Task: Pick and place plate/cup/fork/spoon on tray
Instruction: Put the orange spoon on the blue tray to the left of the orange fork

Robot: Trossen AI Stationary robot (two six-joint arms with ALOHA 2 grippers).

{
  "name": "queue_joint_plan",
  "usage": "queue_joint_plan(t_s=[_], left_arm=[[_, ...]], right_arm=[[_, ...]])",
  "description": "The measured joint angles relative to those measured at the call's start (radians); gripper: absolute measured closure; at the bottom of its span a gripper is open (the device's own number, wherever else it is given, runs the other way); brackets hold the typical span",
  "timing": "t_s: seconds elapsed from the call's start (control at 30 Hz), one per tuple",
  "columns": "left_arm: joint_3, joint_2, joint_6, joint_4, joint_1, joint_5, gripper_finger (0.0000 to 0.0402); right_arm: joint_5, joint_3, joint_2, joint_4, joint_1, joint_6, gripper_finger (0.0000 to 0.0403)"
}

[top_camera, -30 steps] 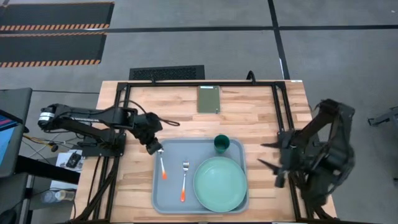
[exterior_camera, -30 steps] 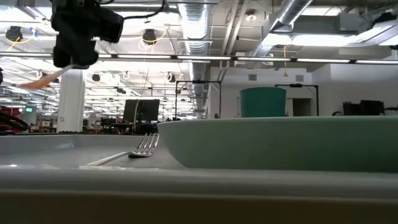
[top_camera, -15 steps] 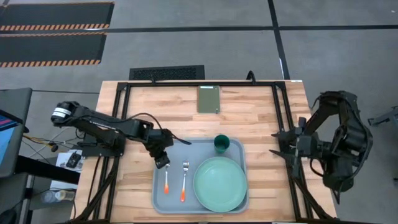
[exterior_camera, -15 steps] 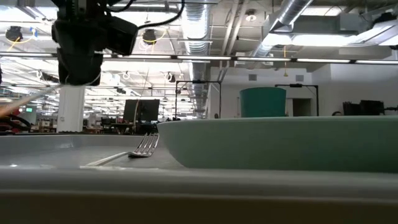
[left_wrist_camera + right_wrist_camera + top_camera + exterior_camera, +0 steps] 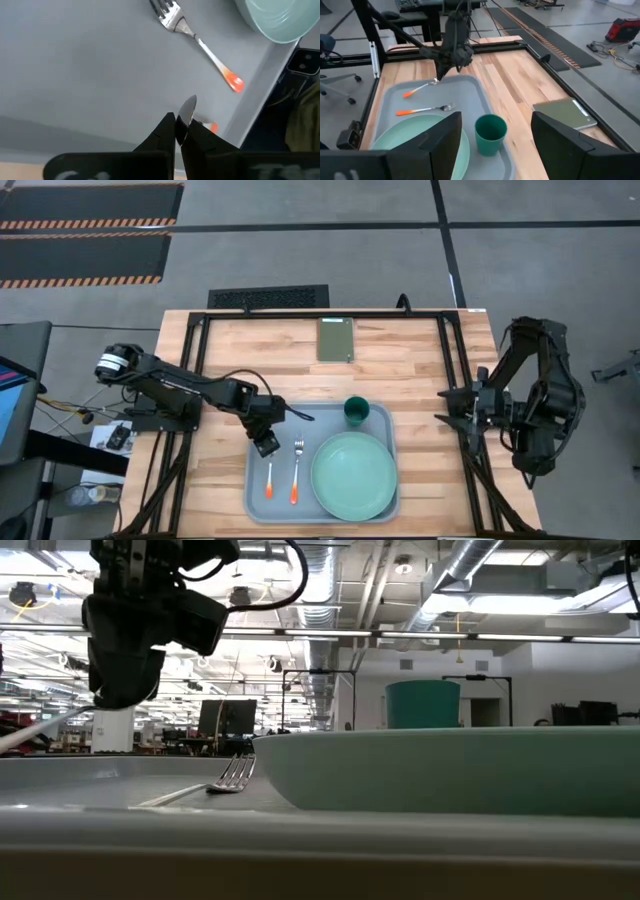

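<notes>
The plate (image 5: 354,476) sits nearest the front edge of the counter (image 5: 425,350), filling the right part of the tray (image 5: 256,505) and touching nothing but the tray floor. Just left of it the fork (image 5: 296,472) lies flat on the tray, tines pointing away from the front edge and orange handle toward it, close to the plate rim yet apart from it. Left again, near the tray's left rim, the spoon (image 5: 269,476) is gripped by the left gripper (image 5: 266,444), whose jaws are clenched on the silver bowl end while the orange handle points toward the front edge; in the left wrist view the spoon's bowl (image 5: 186,111) shows pinched between the two dark fingers (image 5: 167,131), with the orange tip just past them over the grey tray floor. From the low view the handle slants downward beneath the gripper, and whether its tip already touches the tray cannot be told. Farther back, the cup (image 5: 357,412) stands upright in the tray's rear right corner, just behind the plate. Off to the right side of the counter, well apart from the tray, the right gripper (image 5: 448,407) hangs with its jaws spread wide and nothing between them. Farthest back, an olive-green slab (image 5: 336,339) lies flat near the rear edge of the counter.
</notes>
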Motion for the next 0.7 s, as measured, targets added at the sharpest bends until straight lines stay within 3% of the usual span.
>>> queue_joint_plan(t_s=[0.7], left_arm=[[-0.004,0.0,0.034,-0.009,-0.006,-0.08,0.0401]], right_arm=[[-0.006,-0.037,0.011,0.054,0.008,0.0,0.0138]])
